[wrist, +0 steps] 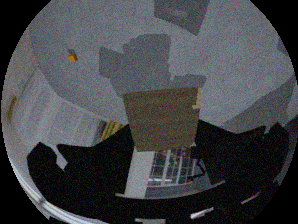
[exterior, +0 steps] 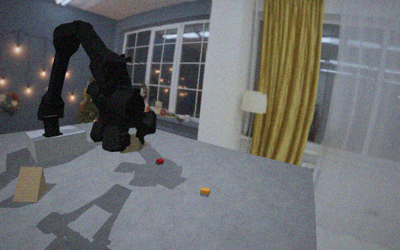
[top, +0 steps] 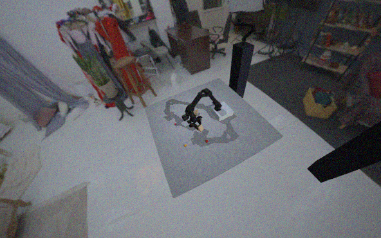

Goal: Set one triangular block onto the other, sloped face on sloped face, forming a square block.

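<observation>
Triangular block, ridge level, pointing up

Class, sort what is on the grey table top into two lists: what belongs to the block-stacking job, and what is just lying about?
Belongs to the job:
- held triangular block
- free triangular block
- end effector, shut on the held block

Just lying about:
- small orange block
- small red block
- small pinkish-red piece
</observation>
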Controlling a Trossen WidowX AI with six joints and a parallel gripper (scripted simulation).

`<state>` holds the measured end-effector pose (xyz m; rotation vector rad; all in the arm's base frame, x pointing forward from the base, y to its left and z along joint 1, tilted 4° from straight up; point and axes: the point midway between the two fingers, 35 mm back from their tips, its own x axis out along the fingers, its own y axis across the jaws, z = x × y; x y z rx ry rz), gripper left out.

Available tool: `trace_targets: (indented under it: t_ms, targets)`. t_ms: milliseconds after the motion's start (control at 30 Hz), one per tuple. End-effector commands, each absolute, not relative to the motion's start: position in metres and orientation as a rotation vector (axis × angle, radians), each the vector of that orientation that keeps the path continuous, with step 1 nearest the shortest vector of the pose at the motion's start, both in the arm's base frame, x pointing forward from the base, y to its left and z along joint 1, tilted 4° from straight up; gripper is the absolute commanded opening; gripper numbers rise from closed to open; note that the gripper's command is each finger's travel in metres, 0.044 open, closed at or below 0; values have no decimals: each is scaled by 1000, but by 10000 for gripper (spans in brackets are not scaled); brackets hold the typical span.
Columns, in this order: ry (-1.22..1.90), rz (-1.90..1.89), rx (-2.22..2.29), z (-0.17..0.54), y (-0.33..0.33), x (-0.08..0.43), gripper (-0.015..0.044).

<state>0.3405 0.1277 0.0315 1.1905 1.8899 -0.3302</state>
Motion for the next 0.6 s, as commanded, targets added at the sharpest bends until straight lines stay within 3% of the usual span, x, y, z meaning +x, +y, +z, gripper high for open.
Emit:
trace_targets:
  t_ms: [0, 567]
  targets:
    - [1867, -213, 1072, 34, 129, 341, 0]
    - [1775, 227, 564, 32, 133, 339, 0]
